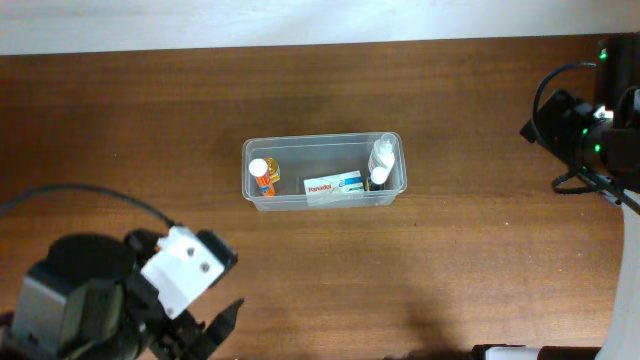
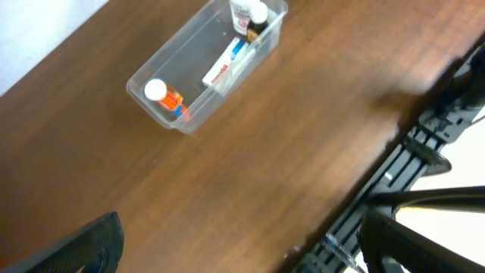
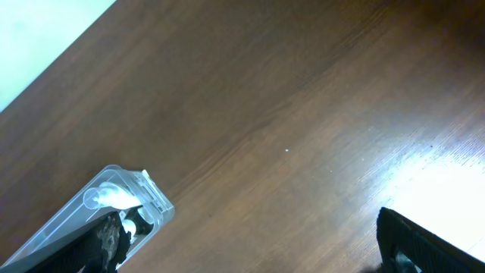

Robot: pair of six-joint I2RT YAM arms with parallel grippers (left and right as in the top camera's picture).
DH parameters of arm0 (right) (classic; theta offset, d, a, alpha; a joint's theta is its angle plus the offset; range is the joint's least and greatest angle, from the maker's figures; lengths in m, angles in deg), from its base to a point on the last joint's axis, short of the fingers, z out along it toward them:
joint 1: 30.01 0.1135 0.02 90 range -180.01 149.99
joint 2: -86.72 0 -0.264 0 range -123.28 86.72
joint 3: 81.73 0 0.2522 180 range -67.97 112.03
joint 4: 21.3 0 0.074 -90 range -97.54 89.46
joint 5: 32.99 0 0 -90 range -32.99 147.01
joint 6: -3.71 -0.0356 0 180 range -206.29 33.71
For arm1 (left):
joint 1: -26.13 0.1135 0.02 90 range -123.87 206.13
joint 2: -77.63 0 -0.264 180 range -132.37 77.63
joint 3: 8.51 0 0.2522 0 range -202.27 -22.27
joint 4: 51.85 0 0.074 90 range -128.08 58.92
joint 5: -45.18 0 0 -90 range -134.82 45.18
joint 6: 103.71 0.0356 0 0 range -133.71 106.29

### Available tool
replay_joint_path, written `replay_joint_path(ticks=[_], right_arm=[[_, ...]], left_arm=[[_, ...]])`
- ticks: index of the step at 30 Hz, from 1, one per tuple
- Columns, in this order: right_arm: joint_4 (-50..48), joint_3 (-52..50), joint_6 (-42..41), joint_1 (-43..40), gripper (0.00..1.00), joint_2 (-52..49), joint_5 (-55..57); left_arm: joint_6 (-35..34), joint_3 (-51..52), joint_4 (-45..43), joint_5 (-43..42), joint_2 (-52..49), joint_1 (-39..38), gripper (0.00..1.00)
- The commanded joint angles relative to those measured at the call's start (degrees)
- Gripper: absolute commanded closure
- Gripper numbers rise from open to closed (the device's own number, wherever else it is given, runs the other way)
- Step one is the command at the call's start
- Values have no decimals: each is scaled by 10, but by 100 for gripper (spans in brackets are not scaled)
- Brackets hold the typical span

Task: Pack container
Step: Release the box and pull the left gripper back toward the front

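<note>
The clear container (image 1: 318, 158) sits mid-worktop (image 1: 140, 130), holding an orange-labelled bottle (image 1: 263, 176), a Panadol box (image 1: 335, 185) and small bottles (image 1: 381, 155) at one end — the left hand (image 2: 242, 227) and right hand (image 3: 246, 235) hang well apart from it, fingers spread wide, gripping nothing.

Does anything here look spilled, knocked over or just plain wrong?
Nothing stands out. The container sits flat on the table, with the orange bottle, the box and the clear bottle inside it. No spill or damage shows.

Robot lab, wooden table (image 1: 130, 130), cabled arm (image 1: 585, 125)
</note>
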Motion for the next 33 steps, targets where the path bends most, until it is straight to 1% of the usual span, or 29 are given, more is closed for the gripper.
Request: replay_joint_path(ticks=[1,8,12,18,22,27,33], right_arm=[[3,6,-2,-5,2,-2,7],[3,6,-2,-5,2,-2,7],[3,6,-2,-5,2,-2,7],[3,6,-2,-5,2,-2,7],[3,6,-2,-5,2,-2,7],[3,6,-2,-5,2,-2,7],[3,6,-2,-5,2,-2,7]], left_arm=[[-13,80,-48,-30,57,34,1],[-5,315,-268,-27,219,166,1],[-5,435,-380,-29,290,209,1],[-5,593,-529,-38,382,219,1],[-5,687,-622,-59,435,219,1],[-5,771,-685,-95,496,212,0],[-5,855,-764,-109,553,212,1]])
